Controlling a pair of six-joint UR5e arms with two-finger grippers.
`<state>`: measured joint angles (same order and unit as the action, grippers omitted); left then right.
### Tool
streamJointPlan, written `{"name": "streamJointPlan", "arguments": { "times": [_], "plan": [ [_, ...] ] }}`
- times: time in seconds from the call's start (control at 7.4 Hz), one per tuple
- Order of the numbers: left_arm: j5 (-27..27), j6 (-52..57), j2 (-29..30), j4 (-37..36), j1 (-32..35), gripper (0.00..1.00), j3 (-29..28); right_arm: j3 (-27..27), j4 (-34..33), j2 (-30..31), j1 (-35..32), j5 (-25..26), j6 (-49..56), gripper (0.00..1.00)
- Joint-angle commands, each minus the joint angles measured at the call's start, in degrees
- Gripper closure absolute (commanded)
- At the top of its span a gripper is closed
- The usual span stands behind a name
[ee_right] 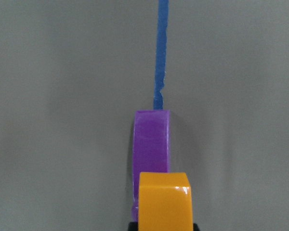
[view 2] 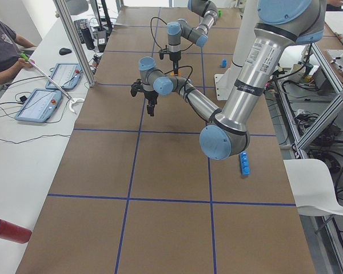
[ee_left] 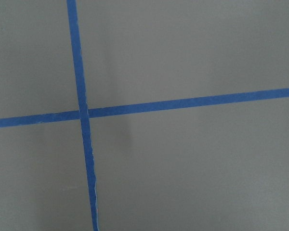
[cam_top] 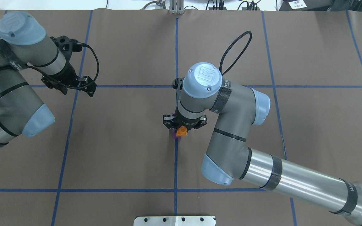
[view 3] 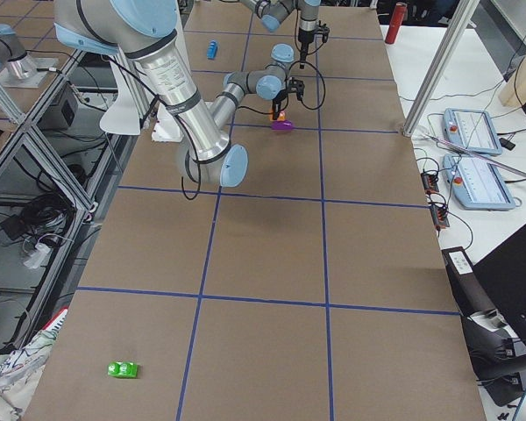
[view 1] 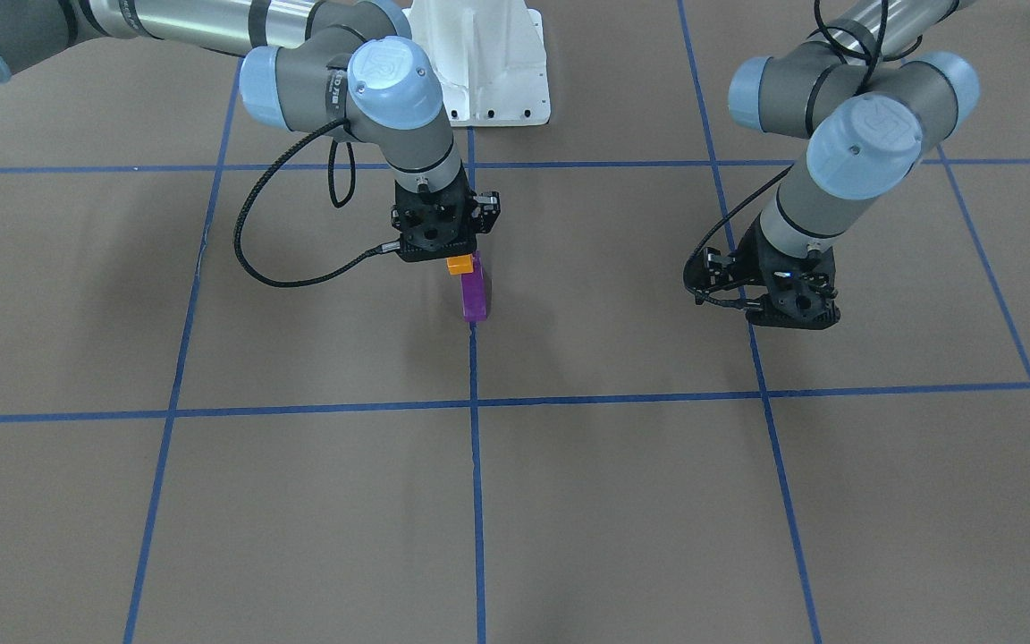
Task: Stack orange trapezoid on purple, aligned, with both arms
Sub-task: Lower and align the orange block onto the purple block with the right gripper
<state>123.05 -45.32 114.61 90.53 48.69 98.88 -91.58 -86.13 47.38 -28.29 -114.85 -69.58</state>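
Observation:
My right gripper (view 1: 457,259) is shut on the orange trapezoid (view 1: 460,265) and holds it by its upper part. The orange brick (cam_top: 182,131) hangs over the end of the purple brick (view 1: 476,293) nearer the robot's base. The purple brick lies flat on the brown table, on the blue centre tape line. In the right wrist view the orange brick (ee_right: 164,199) covers the near end of the purple brick (ee_right: 151,144). I cannot tell whether they touch. My left gripper (view 1: 792,320) is far off over bare table. It holds nothing, and no fingertips show in its wrist view, so it reads as open.
The white robot base (view 1: 488,63) stands at the table's robot side. A long blue brick (view 2: 245,164), a small blue brick (view 3: 212,48) and a green brick (view 3: 123,370) lie far from the grippers. A red cylinder (view 2: 8,230) and an operator (view 2: 3,45) are at the far side.

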Motion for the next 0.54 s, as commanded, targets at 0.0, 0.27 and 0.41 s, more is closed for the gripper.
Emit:
{"name": "streamJointPlan", "arguments": {
  "times": [0.0, 0.27, 0.41],
  "plan": [
    [0.0, -0.1, 0.0, -0.1, 0.0, 0.0, 0.3, 0.4, -0.1, -0.5, 0.4, 1.0, 0.5, 1.0],
    [0.0, -0.2, -0.1, -0.1, 0.0, 0.0, 0.5, 0.5, -1.4, -1.0, 0.4, 1.1, 1.0, 1.0],
    [0.1, -0.2, -0.1, 0.0, 0.0, 0.0, 0.5, 1.0, -1.4, -1.1, 0.4, 1.1, 1.0, 1.0]
  ]
}}
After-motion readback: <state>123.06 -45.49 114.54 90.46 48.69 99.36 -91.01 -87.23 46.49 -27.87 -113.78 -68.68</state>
